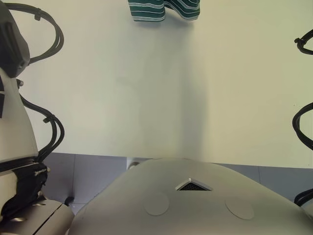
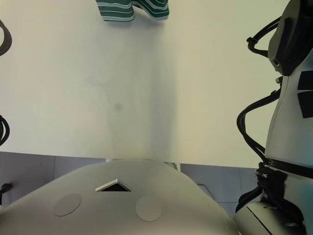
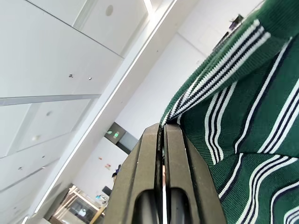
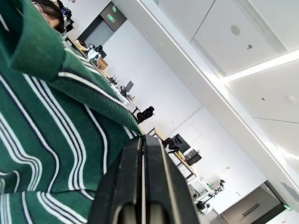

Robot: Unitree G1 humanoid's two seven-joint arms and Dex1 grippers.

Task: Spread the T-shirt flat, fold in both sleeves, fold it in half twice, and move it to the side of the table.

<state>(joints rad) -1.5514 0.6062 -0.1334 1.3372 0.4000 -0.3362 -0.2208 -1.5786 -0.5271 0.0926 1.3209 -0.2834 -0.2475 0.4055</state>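
The T-shirt [image 1: 164, 10] is dark green with thin white stripes. Its lower part hangs above the far middle of the white table [image 1: 156, 98], cut off by the upper edge of the head views. In the left wrist view my left gripper [image 3: 163, 131] is shut, with the shirt's ribbed hem [image 3: 219, 70] pinched between its black fingers. In the right wrist view my right gripper [image 4: 142, 138] is shut too, with striped cloth [image 4: 42, 140] clamped at its tips. Both wrist cameras look up past the cloth towards the ceiling.
The white tabletop stretches wide under the hanging shirt. Its front edge [image 1: 146, 159] runs close to my body, with grey floor below. My arms' black cables [image 1: 49, 127] [image 2: 252, 122] stand at the left and right sides.
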